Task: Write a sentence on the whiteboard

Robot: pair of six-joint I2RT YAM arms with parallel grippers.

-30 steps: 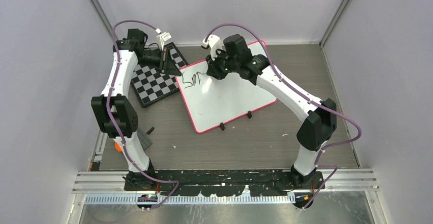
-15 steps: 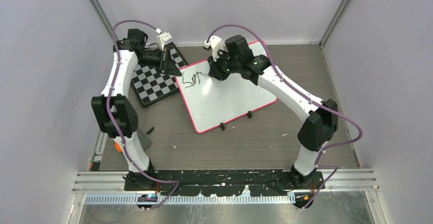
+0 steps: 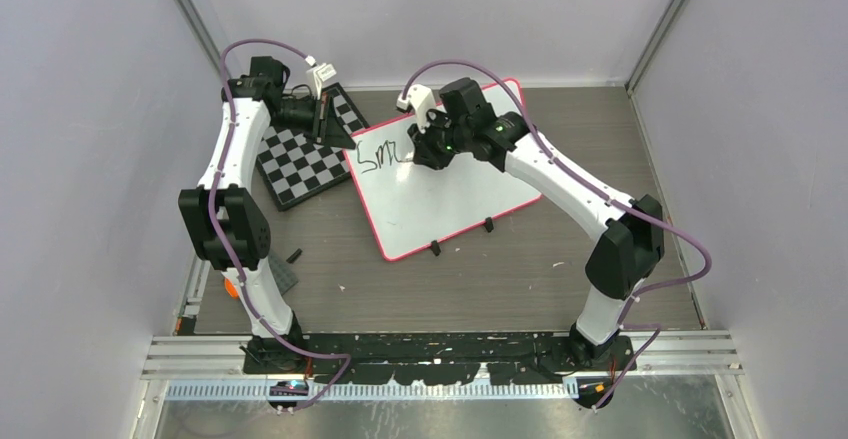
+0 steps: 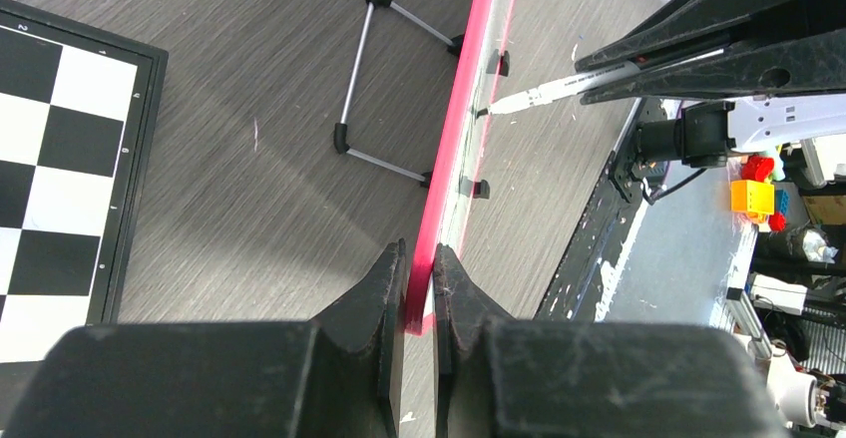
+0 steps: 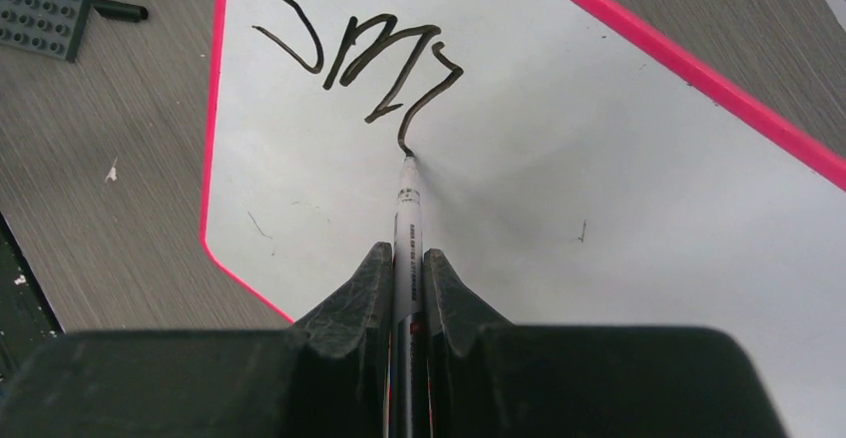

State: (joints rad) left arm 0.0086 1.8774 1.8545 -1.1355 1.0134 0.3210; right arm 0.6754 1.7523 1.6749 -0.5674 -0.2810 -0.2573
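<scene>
At the left of the table (image 3: 520, 269) a chessboard (image 3: 300, 159) is seen, lying flat. Just to its right, the left gripper (image 4: 419, 258) is clenched on the pink frame of the whiteboard (image 3: 450, 199), at the board's far left corner; one finger is pressed on each side of the edge. A wire stand (image 4: 359, 89) is seen beside that edge in the left wrist view. The whiteboard is placed at an angle in the middle of the table, its two black feet on the near edge. Of the sentence (image 5: 364, 59), only "Sm" and one further zigzag stroke are written, near the gripped corner. A marker (image 5: 407, 223) is grasped between the fingers of the right gripper (image 5: 406, 258), and its tip is pressed to the board at the end of the last stroke
</scene>
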